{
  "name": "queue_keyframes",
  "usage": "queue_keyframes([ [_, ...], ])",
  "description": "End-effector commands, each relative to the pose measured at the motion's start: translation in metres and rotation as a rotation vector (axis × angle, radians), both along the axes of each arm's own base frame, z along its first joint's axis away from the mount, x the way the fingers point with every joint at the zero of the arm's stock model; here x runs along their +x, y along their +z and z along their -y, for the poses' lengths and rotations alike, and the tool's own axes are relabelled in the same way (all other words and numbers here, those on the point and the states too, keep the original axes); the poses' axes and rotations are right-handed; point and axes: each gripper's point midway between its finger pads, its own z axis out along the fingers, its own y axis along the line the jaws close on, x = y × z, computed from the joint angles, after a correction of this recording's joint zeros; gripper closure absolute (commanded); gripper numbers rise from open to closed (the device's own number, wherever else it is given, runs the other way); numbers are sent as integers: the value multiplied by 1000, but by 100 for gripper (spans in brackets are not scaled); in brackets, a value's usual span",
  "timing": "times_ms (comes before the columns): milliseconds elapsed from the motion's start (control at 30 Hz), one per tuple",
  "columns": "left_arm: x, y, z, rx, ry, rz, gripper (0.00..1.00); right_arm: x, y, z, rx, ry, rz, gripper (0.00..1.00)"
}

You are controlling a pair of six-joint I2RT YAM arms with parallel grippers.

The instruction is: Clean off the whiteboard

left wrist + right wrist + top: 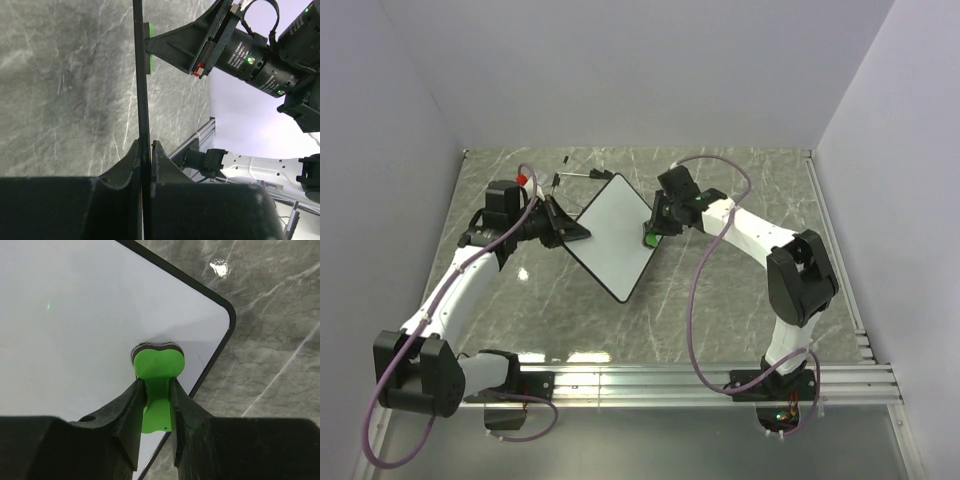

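Left gripper (564,232) is pressed together on the whiteboard (611,236), pinching it at its 9 o'clock corner. In the left wrist view the board shows edge-on between the jaws. It looks held up off the table (740,300), but I can't tell how steeply.

Right gripper (653,233) is pinching the green eraser (157,364). Its pad is touching the board face just inside the 3 o'clock corner.

The relation you care about: seen from above, nearly all of the board lies toward 9 o'clock from the eraser. My call is that your stroke goes that way, into the left pinch rather than off the corner.

The board sits mid-table between the two arms. It reads as a diamond, with corners at roughly 12, 3, 6 and 9 and its face toward the top camera. Its sides look near equal from above, probably from foreshortening, so I can't call the long axis.

In the right wrist view the face is plain white, with no marks I can see.
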Motion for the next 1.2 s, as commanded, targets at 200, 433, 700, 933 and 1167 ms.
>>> queue_keyframes([
  [200, 23, 132, 5, 28, -79, 504, 100, -8, 85, 11, 48, -32, 117, 100],
  [433, 58, 117, -9, 111, -3, 495, 100, -1, 123, 72, 6, -199, 199, 100],
  [700, 109, 89, -64, 212, 148, 461, 100, -16, 38, 112, -216, -276, 10, 9],
  [933, 137, 111, -98, 276, 245, 515, 100, -28, -8, 124, -340, -229, -99, 0],
  [1167, 159, 100, -106, 306, 279, 507, 100, -39, -24, 124, -350, -196, -134, 0],
])
